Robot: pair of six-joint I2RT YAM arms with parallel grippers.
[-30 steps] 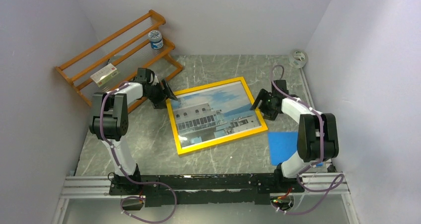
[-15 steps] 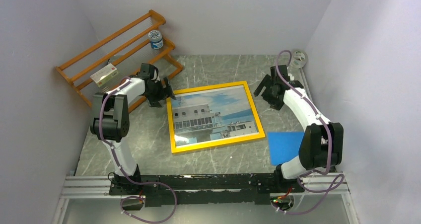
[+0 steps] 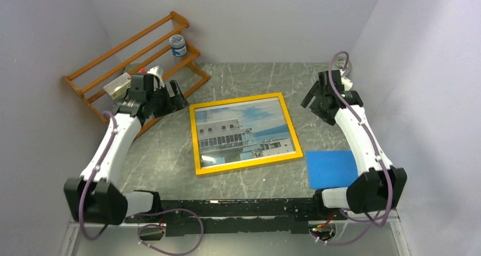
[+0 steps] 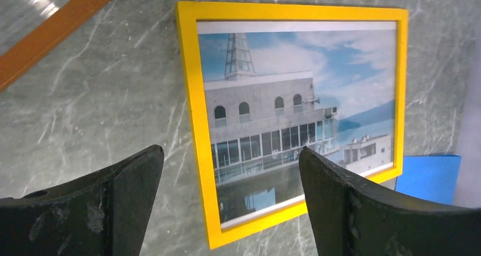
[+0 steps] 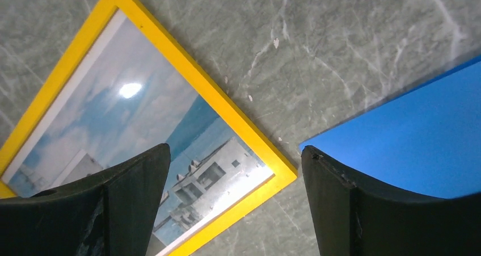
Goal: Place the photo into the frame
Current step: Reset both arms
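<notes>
"Where's the print?"
"The paper photo of a white building (image 3: 245, 132) lies inside the thin yellow rectangular frame (image 3: 194, 139), flat on the table."
"The grippers?"
"Left gripper (image 4: 230, 154) and right gripper (image 5: 235, 151) are spread wide, holding nothing."

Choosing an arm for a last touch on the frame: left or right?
Left, marginally: the left gripper, open, sits nearer a corner of the frame and faces it squarely; the right gripper, open, stands farther off. The photo looks seated.

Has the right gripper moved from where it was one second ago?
Yes. The right gripper went toward the far wall and rightward, farther from the flat blue rectangular sheet.
</notes>
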